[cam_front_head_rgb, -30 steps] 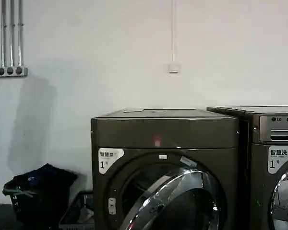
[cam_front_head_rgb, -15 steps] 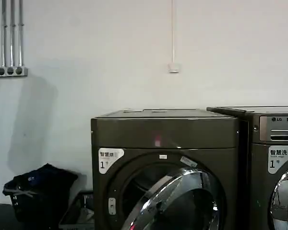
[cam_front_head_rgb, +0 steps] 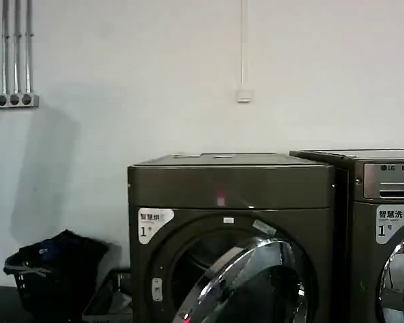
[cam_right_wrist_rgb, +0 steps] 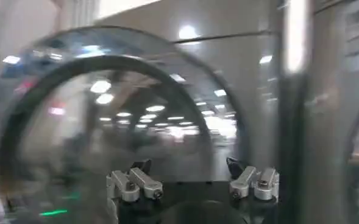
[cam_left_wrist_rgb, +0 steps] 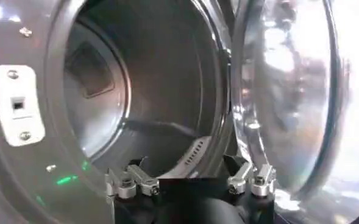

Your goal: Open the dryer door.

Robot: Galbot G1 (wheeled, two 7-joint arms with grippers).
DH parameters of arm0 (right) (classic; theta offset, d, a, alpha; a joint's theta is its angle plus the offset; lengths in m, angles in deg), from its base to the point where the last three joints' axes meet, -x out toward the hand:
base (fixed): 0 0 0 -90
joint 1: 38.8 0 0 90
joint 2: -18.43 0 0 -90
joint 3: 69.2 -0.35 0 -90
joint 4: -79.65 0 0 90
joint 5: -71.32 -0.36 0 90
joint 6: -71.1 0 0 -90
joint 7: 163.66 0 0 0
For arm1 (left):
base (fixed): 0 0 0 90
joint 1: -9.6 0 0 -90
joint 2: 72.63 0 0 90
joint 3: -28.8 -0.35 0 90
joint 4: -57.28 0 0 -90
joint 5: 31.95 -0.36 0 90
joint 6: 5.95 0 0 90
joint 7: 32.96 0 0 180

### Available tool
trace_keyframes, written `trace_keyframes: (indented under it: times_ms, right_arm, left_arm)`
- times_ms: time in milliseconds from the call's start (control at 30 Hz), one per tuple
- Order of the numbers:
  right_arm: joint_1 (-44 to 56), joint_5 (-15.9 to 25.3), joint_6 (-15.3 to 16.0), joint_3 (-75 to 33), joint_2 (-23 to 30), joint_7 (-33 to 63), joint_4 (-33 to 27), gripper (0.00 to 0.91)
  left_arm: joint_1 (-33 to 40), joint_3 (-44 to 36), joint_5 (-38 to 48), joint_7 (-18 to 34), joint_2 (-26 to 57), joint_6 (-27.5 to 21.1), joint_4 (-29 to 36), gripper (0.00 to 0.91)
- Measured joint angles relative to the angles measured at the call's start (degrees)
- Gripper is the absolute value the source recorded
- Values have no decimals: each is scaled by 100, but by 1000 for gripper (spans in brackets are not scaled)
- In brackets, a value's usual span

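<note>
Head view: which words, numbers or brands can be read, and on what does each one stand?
"1": white sticker on the dryer; the Chinese characters above it read "智慧烘".
"LG": silver panel of the neighbouring machine.
"1": that machine's white sticker; the large characters above it read "智慧洗".
Small labels around the dryer door opening: unreadable.

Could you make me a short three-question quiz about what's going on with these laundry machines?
1. True or false: the dryer door is swung partly open.
2. Which machine carries the silver LG panel? A) the dryer B) the machine on its right C) neither
3. Fill in: in the left wrist view, the left gripper, jaws spread, faces the dryer's open ____.

Key: 1 true; 2 B; 3 drum. The right gripper, jaws also spread, faces the door's shiny outer side.
</note>
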Motion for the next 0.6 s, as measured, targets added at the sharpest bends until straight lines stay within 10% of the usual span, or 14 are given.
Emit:
trace_keyframes:
  times_ms: [600]
  right_arm:
    - [42,388,-307,-2471,1660,507,95,907]
  left_arm:
    - [-178,-222,320,-69,73,89,403,907]
